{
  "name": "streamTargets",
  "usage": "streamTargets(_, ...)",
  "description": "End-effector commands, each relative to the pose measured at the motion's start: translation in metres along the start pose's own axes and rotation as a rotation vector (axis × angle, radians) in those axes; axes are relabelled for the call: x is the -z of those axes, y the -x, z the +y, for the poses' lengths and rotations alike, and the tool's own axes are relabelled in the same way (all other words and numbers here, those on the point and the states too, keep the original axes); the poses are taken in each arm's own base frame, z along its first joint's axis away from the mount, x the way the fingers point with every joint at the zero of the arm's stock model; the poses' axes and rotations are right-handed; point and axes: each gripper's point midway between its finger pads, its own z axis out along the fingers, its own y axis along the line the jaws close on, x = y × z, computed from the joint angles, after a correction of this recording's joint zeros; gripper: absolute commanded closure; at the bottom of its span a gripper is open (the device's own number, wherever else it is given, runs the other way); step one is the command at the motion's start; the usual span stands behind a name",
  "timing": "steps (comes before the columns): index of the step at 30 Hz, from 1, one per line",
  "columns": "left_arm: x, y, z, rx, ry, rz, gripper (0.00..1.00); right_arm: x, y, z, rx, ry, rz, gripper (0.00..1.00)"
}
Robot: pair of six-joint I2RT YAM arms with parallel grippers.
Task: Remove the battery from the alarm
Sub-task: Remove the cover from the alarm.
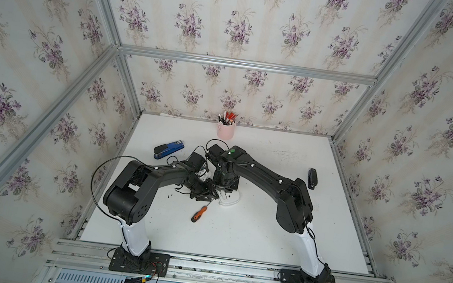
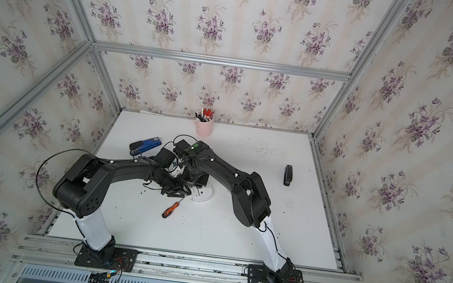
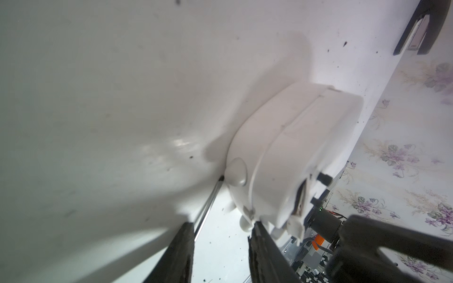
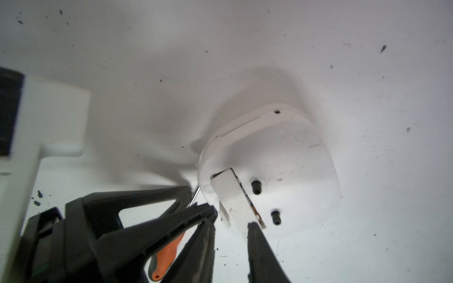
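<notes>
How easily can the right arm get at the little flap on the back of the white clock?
Very likely yes. The right gripper hangs at the alarm, a finger on each side of the lifted flap. The left gripper is close beside, not between.

Small white rounded-square alarm [image 4: 282, 159], lying face-down mid-table, plain back up with two black knobs. Rear flap popped ajar, just a dark-and-copper sliver, probably the battery [image 4: 252, 208], peeking under its edge.

alarm [image 4: 282, 156]: smooth white plastic | table [image 4: 220, 49]: smooth white, faint sheen | screwdriver shaft [image 3: 210, 203]: shiny metal
</notes>
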Motion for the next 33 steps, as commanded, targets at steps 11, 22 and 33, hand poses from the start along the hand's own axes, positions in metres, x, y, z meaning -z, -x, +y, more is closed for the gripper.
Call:
streamTargets(11, 0.000, -0.007, 0.011, 0.008, 0.044, 0.005, 0.57, -0.001, 0.001, -0.009, 0.119, -0.047, -0.017, 0.75)
streamTargets(22, 0.007, -0.011, 0.021, 0.021, 0.046, -0.010, 0.57, -0.011, -0.004, 0.004, 0.173, -0.022, 0.001, 0.78)
streamTargets(33, 0.011, -0.013, 0.030, 0.037, 0.047, -0.017, 0.57, -0.013, -0.007, -0.005, 0.219, -0.088, -0.003, 0.78)
